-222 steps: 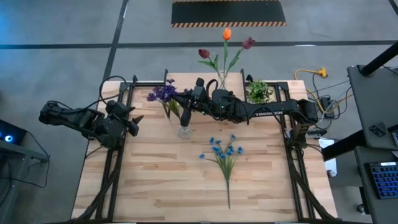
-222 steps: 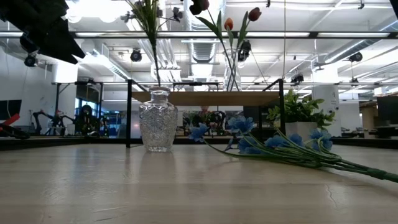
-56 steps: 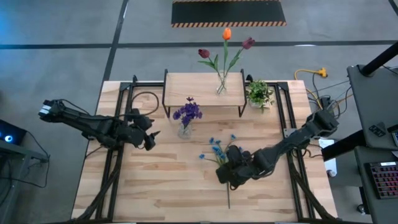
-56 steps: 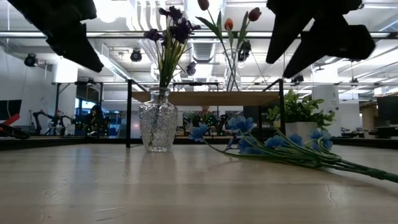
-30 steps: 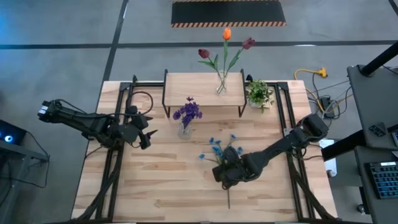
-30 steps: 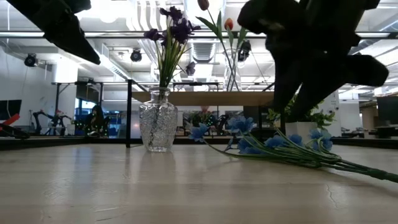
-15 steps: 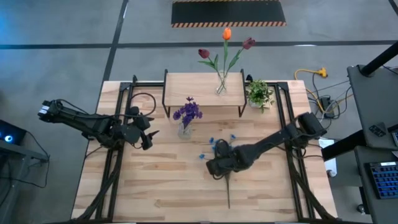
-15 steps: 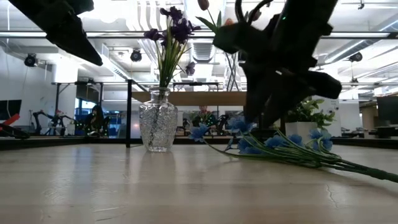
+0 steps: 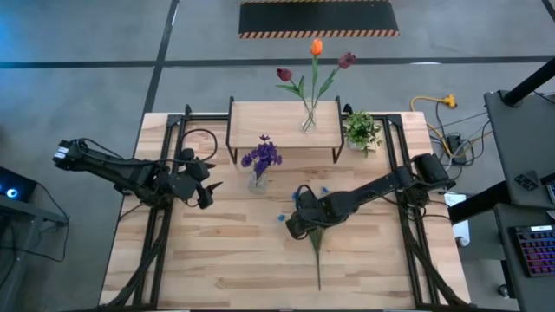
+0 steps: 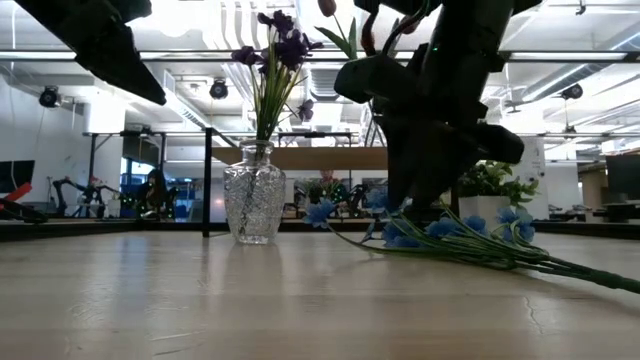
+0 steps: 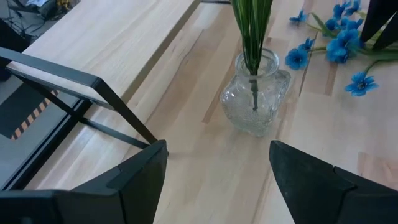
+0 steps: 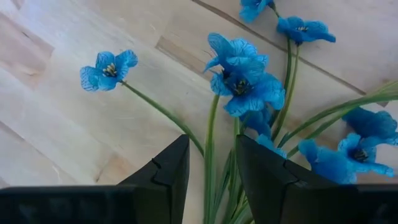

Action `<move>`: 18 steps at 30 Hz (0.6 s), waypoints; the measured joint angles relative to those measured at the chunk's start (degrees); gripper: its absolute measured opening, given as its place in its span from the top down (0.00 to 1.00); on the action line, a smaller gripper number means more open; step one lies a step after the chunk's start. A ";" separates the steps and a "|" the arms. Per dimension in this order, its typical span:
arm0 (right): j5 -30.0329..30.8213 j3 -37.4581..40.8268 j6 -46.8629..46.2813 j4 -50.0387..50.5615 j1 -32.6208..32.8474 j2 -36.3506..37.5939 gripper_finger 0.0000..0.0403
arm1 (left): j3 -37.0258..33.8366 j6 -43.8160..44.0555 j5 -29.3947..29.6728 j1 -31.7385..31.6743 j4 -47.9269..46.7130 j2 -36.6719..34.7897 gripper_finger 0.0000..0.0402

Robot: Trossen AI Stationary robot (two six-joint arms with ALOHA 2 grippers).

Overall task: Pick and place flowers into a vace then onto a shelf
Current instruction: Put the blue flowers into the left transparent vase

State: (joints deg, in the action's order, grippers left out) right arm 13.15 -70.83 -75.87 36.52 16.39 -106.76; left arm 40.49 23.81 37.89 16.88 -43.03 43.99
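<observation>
The blue bunch (image 9: 314, 227) lies flat on the bench (image 9: 217, 260), stems running toward the near edge, directly under my right tool (image 12: 210, 177), whose part-spread fingers straddle the stems without yet pinching them.

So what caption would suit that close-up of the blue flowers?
Right gripper, fingers apart, poised over the bunch of small blue artificial flowers lying on the pale wooden plank tabletop.

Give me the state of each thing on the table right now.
Blue bunch: lying flat on the table.
Purple bunch: upright in the glass vase.
Tulips: in a vase on the shelf.
Right gripper: open, straddling blue stems.
Left gripper: open, facing the glass vase.
</observation>
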 joint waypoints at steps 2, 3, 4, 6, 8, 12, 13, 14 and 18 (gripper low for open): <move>-0.11 0.00 0.94 -0.03 -0.30 0.00 0.70 | 0.00 -0.04 0.04 0.00 0.54 0.11 0.34; -0.16 0.00 1.13 -0.03 -0.52 0.00 0.70 | 0.00 -0.08 0.03 0.00 0.57 0.11 0.34; -0.14 0.02 1.22 -0.03 -0.74 0.00 0.70 | 0.00 -0.08 0.02 0.00 0.57 0.11 0.34; -0.23 0.02 1.98 -0.03 -1.20 0.00 0.70 | 0.00 -0.10 0.07 0.00 0.58 0.20 0.34; -0.92 0.05 2.92 -0.04 -1.57 0.00 0.70 | 0.00 -0.17 0.02 0.00 0.57 0.24 0.34; -1.64 0.27 4.17 0.03 -2.11 -0.03 0.70 | 0.00 -0.17 0.04 0.00 0.57 0.20 0.34; -1.70 0.34 4.28 0.04 -2.28 -0.03 0.70 | 0.00 -0.17 0.04 0.00 0.58 0.18 0.34; -1.90 0.36 4.42 0.05 -2.44 -0.03 0.70 | 0.00 -0.15 0.05 0.00 0.59 0.14 0.34; -3.36 0.74 5.17 0.07 -3.46 -0.03 0.70 | 0.00 -0.15 0.04 0.00 0.59 0.13 0.34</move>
State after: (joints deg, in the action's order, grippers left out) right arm 9.79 -70.09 -70.71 36.60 12.93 -106.78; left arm 40.49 23.67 37.93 16.88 -42.44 44.12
